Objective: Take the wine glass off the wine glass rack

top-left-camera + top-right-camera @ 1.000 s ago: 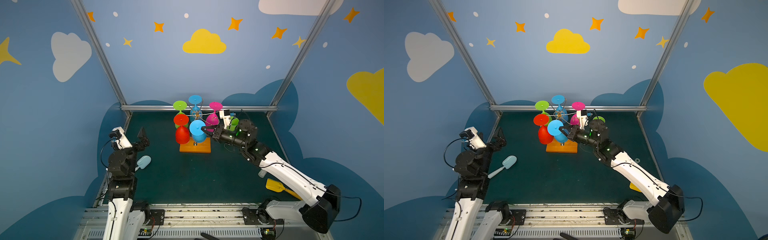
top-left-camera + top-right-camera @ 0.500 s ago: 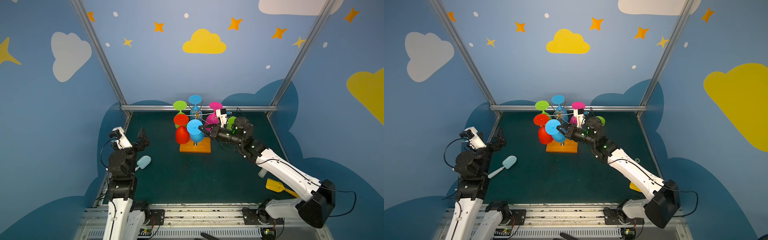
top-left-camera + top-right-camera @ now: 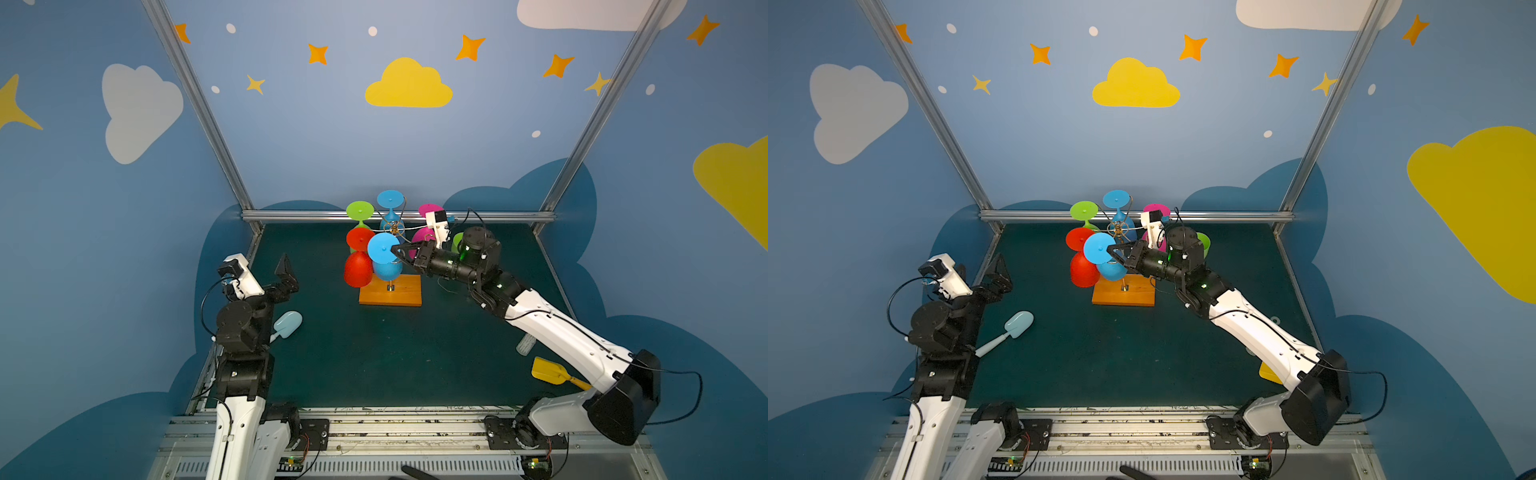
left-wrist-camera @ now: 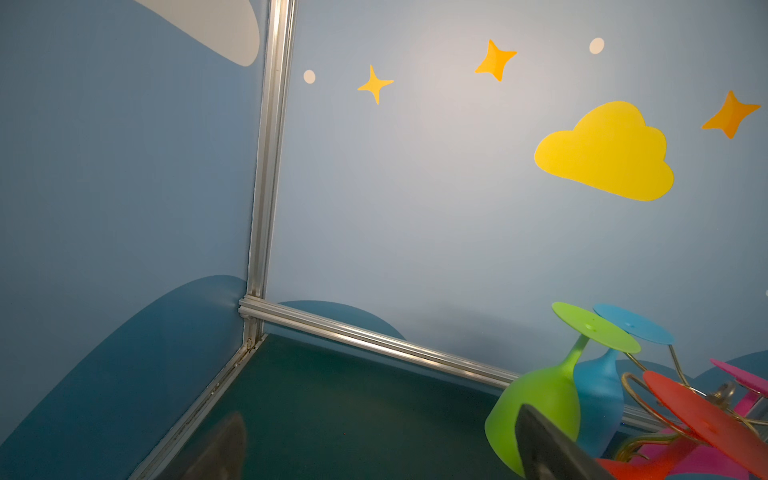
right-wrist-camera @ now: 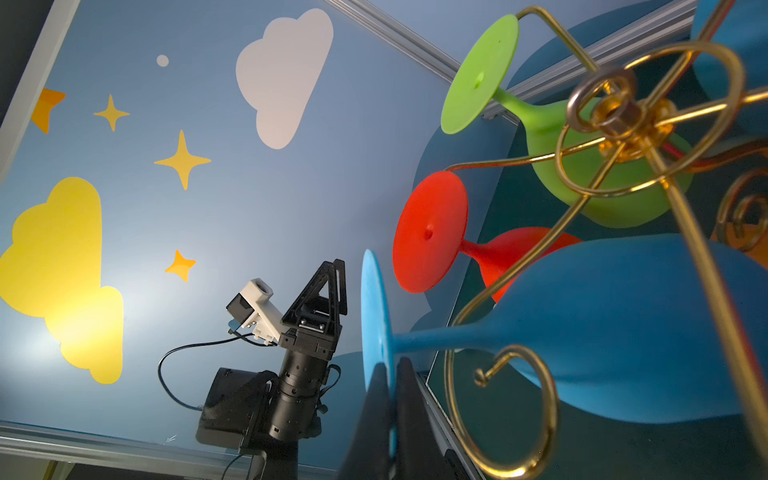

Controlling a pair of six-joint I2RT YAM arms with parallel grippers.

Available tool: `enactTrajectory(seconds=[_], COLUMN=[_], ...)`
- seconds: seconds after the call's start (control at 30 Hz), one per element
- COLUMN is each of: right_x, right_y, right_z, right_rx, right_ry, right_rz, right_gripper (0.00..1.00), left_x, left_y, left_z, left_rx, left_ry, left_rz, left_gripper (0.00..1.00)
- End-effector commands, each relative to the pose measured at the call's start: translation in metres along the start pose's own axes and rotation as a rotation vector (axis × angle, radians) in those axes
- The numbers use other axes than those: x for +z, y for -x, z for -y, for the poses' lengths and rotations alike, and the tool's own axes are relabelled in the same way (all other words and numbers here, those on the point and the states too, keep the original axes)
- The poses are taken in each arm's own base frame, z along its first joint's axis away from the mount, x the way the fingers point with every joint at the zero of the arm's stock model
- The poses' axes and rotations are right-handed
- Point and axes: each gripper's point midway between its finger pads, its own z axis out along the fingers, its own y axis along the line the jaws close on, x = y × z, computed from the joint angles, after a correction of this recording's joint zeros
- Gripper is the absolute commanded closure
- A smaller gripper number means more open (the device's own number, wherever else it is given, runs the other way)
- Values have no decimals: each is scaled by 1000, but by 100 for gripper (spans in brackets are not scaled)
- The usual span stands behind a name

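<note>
**Right gripper** (image 3: 395, 251): In both top views it reached across to the wine glass rack (image 3: 390, 291), which stood near the back middle of the green floor (image 3: 374, 357). Its jaws were clamped on the edge of the round foot of the blue wine glass (image 3: 386, 269). The right wrist view showed the two fingers (image 5: 409, 399) pinching that disc edge-on, with the thin blue rim between them.

**Blue wine glass:** It hung at the front of the rack, bowl below foot. In the right wrist view its stem ran close by one gold scroll-curled arm, and the curl looped just beside the stem. Whether stem and wire touched could not be determined.

**Rack:** It stood upright on its orange-brown wooden base, which lay flat on the floor. A red glass (image 3: 358, 270) hung just beside the blue one, on its left in both top views. A green glass (image 3: 360, 211), a second blue glass (image 3: 390, 200) and a magenta glass (image 3: 423, 240) hung on the rear arms.

**Left gripper** (image 4: 381, 415): It was raised at the left side, well apart from the rack. Its own wrist view showed the two fingers spread wide with nothing between them.

**Loose items:** A pale blue scoop (image 3: 286, 324) lay near the left arm. A yellow scoop (image 3: 544, 369) lay near the right arm's base.
</note>
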Motion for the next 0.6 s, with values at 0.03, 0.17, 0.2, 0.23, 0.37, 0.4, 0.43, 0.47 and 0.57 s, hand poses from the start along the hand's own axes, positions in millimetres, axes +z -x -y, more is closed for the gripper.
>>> enactTrajectory(seconds=[0.03,0.17,0.2,0.23,0.37,0.4,0.43,0.47,0.57], right_x=[-1,-3,-3,-4,-6,-6,-7,-7,-8], right_y=[20,26,27,29,34,35,36,36,35], right_z=[-6,-2,0,1,7,8,8,9,8], right_rx=[-36,-32,-31,-31,-22,-20,-21,-20,-18], right_ry=[20,12,7,4,-2,-3,-3,-4,-2], right_rz=[58,75,79,83,98,100,101,102,97], right_gripper=[100,100,100,100,100,100,100,100,100], left_x=[-2,-2,-2,-2,-1,-1,-1,-1,-1], left_y=[-1,-1,-1,-1,-1,-1,-1,-1,-1], left_z=[-3,-3,-3,-3,-3,-3,-3,-3,-4], left_rx=[6,7,6,7,7,7,7,6,9], left_ry=[11,10,10,10,11,12,12,12,14], left_rz=[4,5,6,5,3,3,3,4,4], left_gripper=[1,1,1,1,1,1,1,1,1])
